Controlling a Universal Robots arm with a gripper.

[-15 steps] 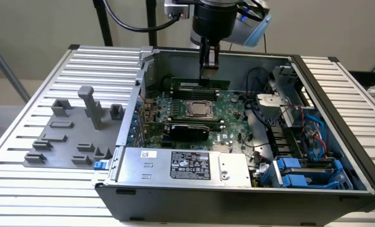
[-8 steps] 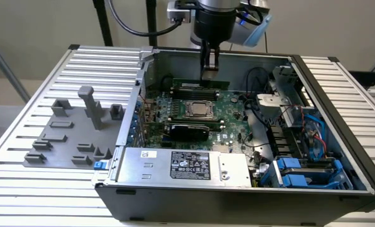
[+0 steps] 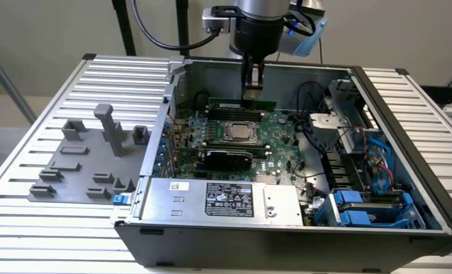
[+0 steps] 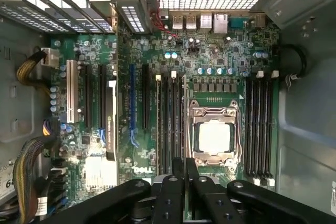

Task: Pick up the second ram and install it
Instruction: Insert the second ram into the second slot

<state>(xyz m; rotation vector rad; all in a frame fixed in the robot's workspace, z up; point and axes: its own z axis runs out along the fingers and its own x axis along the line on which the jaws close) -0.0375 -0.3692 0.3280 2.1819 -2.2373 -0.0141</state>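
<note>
Open computer case (image 3: 408,142) on a slatted table (image 3: 28,228); motherboard lies flat on its floor. The arm comes down from above over the case.

Gripper (image 3: 252,91) points straight down, its fingers pinched on the top edge of the second ram (image 3: 230,104). The green stick stands on its long edge and runs from the exterior view's left to its right. It is held above the near bank of black memory slots (image 3: 237,114), on the near side of the processor socket (image 3: 241,132).

Wrist view: gripper (image 4: 184,179) with black fingers (image 4: 169,192) drawn close together, a thin dark strip between them. It is over the memory slots (image 4: 170,124) just beside the processor socket (image 4: 214,137); a second bank of slots (image 4: 261,127) lies on the socket's other side.

Power supply (image 3: 218,200) sits along the near wall of the case. Blue drive caddies (image 3: 363,208) are in the near corner at the exterior view's right. A grey fixture block (image 3: 81,165) rests on the table outside the case, at the exterior view's left, well apart from the gripper.
</note>
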